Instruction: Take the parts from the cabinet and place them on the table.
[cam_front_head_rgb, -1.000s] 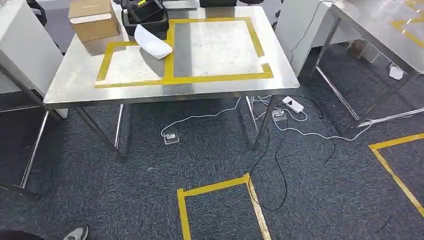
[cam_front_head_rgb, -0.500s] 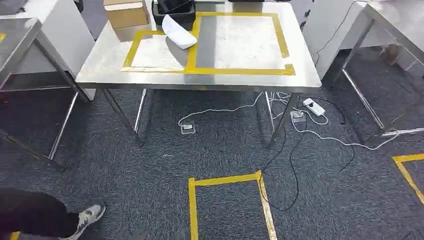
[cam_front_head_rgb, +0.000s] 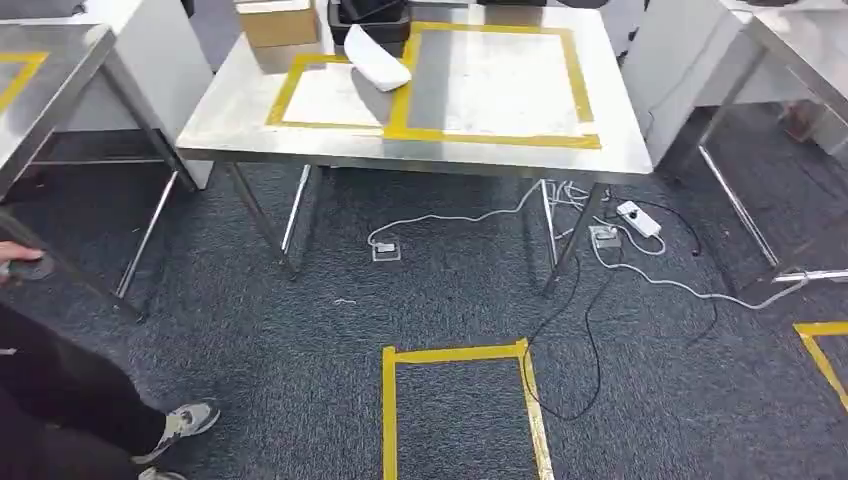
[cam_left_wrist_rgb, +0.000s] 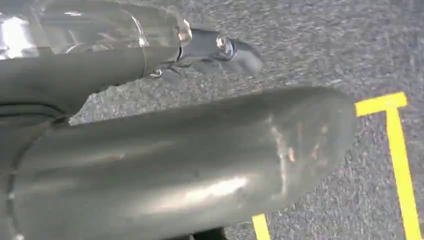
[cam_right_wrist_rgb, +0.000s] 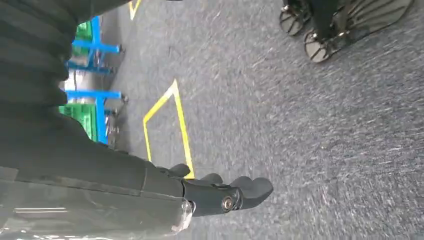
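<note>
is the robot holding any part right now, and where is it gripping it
The right hand holds nothing: its fingers hang bare over the carpet. The left hand holds nothing either: its fingers also hang bare over the carpet.

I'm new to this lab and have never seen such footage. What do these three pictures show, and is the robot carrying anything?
They come from one walking humanoid robot. The wide picture is from its head, looking forward and down at a steel table marked with yellow tape. On the table lie a white pouch, a cardboard box and a black bin. Cables run over the carpet beneath, and a person's leg shows nearby.

The other two pictures come from cameras at the wrists, both hanging over the carpet. One shows the left robot hand, the other the right robot hand. Nothing is seen in either, though the pictures do not show clearly how their fingers lie.
</note>
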